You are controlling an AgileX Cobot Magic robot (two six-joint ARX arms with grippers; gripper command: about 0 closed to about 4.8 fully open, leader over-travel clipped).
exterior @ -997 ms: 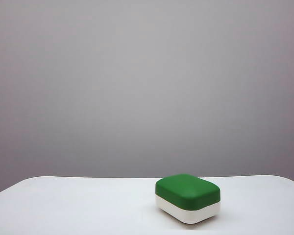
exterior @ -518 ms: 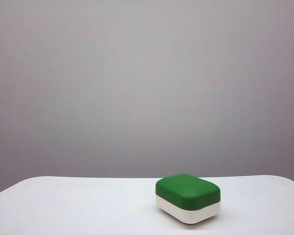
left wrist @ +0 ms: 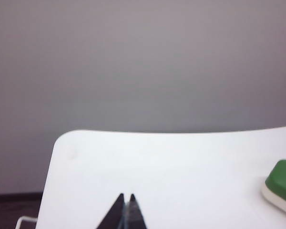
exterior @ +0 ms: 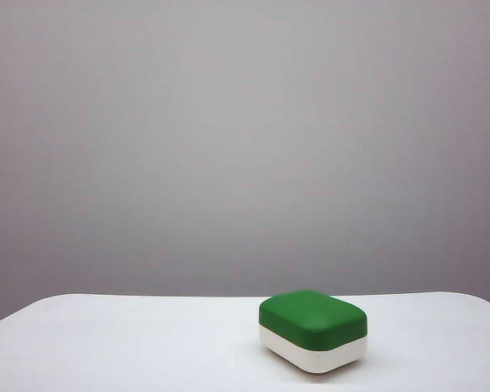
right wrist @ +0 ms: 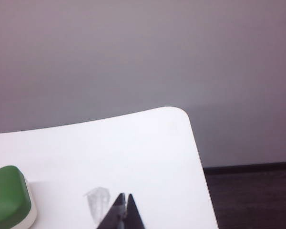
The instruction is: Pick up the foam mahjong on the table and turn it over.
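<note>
We see the left gripper (left wrist: 127,196) and the right gripper (right wrist: 125,195) pinched closed, holding nothing, low over open table (exterior: 131,343). The foam mahjong (exterior: 313,330) lies lower right in the exterior frame, green half up, white half beneath.

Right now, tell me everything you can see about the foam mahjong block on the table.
The foam mahjong block is a chunky rounded rectangle with soft corners, matte like foam. It lies flat on the white table, right of the middle and about halfway back, green half up and white half down. No character shows on any visible face. Nothing touches it but the table. The left tool and right tool are both shut, empty and well clear of it on either side.
</note>
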